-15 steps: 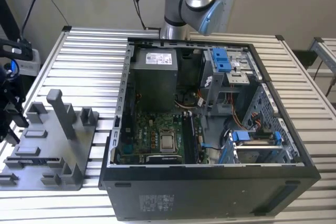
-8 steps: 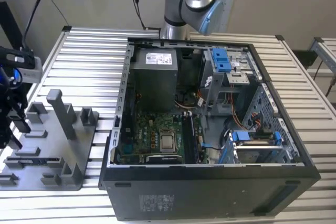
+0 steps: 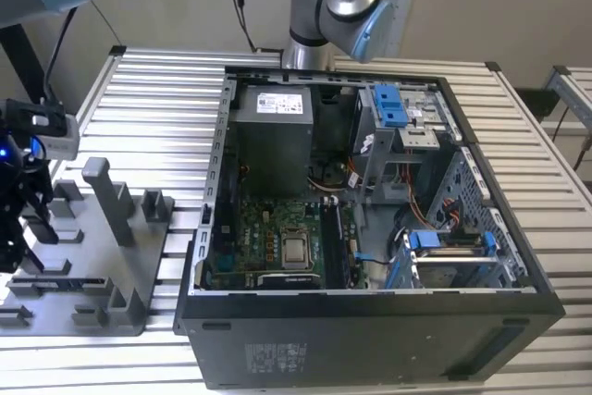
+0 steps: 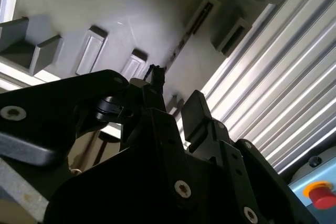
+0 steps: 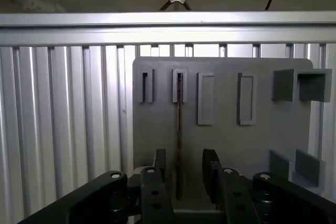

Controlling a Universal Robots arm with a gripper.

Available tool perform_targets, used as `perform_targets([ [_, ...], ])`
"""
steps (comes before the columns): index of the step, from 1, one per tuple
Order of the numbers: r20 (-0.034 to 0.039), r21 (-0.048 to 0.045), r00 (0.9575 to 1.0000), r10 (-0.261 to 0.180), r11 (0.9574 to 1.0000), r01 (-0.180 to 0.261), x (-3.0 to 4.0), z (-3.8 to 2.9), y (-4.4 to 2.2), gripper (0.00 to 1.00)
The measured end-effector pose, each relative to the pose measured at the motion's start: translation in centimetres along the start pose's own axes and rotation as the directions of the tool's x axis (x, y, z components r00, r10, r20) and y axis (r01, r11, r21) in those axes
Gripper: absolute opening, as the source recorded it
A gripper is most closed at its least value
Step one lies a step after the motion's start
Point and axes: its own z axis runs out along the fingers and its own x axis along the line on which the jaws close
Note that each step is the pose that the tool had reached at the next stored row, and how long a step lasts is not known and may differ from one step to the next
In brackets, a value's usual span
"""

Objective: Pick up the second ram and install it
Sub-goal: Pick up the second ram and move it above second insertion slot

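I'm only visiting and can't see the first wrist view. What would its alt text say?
The gripper hangs open over a grey tray, its two dark fingers on either side of the second ram, a thin stick standing on edge in a slot, without touching it. The tray lies on a ribbed metal table.

Tray (image 3: 153,249) on table (image 3: 157,99), exterior view's left of case (image 3: 370,344); ram (image 5: 179,129) seemingly edgewise in its slot (image 5: 174,85).

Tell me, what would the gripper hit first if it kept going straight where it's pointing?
Probably the second ram, standing on edge in the grey tray: it lines up between the tips of the open gripper. Depth is unclear.
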Motion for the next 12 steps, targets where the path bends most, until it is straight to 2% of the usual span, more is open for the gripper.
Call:
perform_targets([
  [8,-0.0004,-0.0003,0.9999,-0.011,0.9999,0.011,0.16,1.44,-0.03,0.42],
  [12,-0.0005,-0.0005,0.9999,-0.015,0.9999,0.015,0.18,1.91,0.13,0.42],
])
